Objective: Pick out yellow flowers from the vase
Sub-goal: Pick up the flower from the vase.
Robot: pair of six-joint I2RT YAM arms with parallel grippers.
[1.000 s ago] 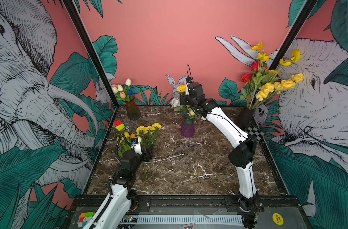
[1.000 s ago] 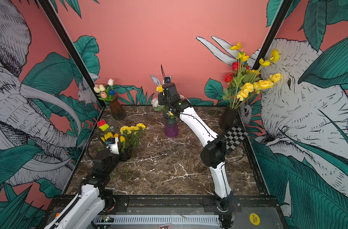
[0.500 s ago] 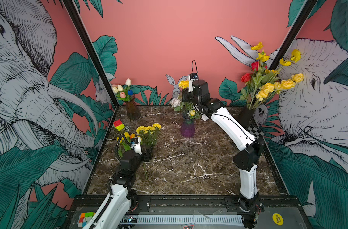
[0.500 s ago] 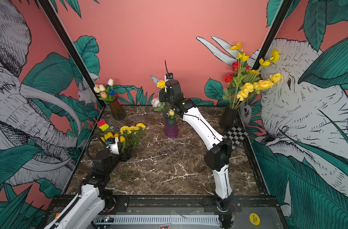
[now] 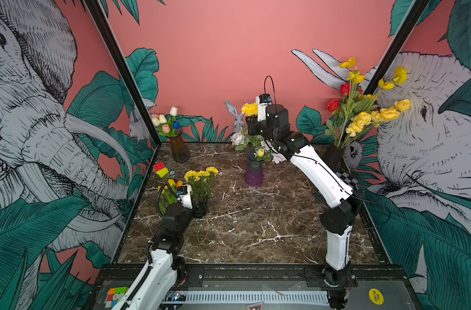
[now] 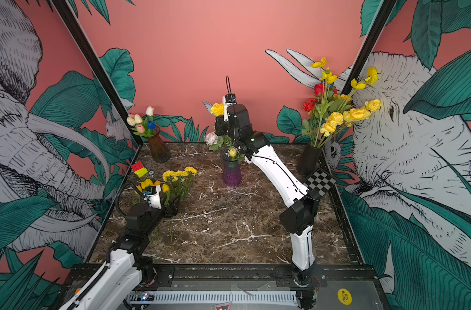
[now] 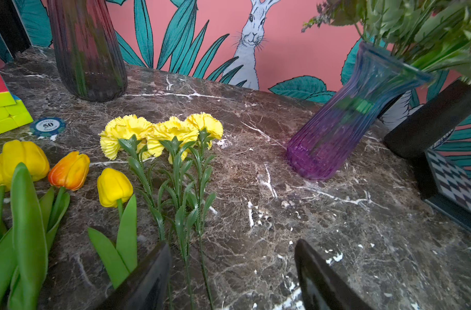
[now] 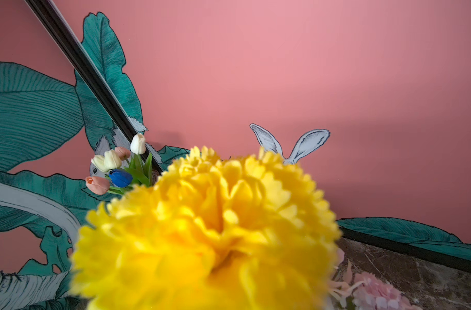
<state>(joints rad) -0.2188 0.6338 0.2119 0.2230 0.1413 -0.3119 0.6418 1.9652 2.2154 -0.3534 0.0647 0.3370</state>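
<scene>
Right jaws hold a carnation, head just above them, higher over the purple vase than a second ago. Left jaws stand wide over stems on the tabletop.

**Left arm** — extended forward from its base at a shallow incline, with the wrist kept low. The left gripper is levelled and pointed ahead. Its two dark fingers are spread wide, and nothing is clamped between them.

**Right arm** — raised upright from its base, bent sharply at the elbow and stretched up and away. The right gripper is carried high and closed on the stem of a yellow flower. Its fingertips are hidden in the right wrist view.
</scene>
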